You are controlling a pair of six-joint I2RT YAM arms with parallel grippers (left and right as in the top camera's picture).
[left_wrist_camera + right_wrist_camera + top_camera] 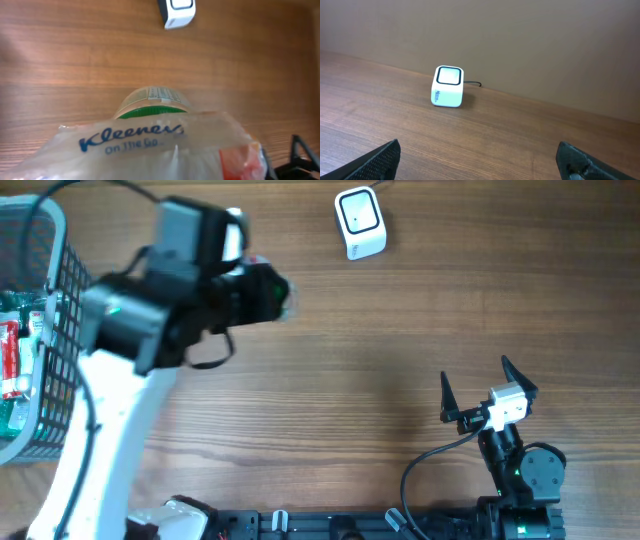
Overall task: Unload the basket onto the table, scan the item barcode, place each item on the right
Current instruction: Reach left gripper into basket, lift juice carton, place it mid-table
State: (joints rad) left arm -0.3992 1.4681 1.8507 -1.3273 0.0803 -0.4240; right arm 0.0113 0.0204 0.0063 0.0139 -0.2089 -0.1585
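While one Kleenex pack hangs gripped, one scanner sits apart

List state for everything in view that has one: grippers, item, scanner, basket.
left gripper: shut on Kleenex pack
Kleenex pack: held, not yet over scanner
scanner: upright on table, window uncovered
right gripper: open, empty
basket: at the left edge, packaged items inside

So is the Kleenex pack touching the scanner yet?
Apart. Overhead shows bare table between the Kleenex pack and the white scanner; the left wrist view agrees.
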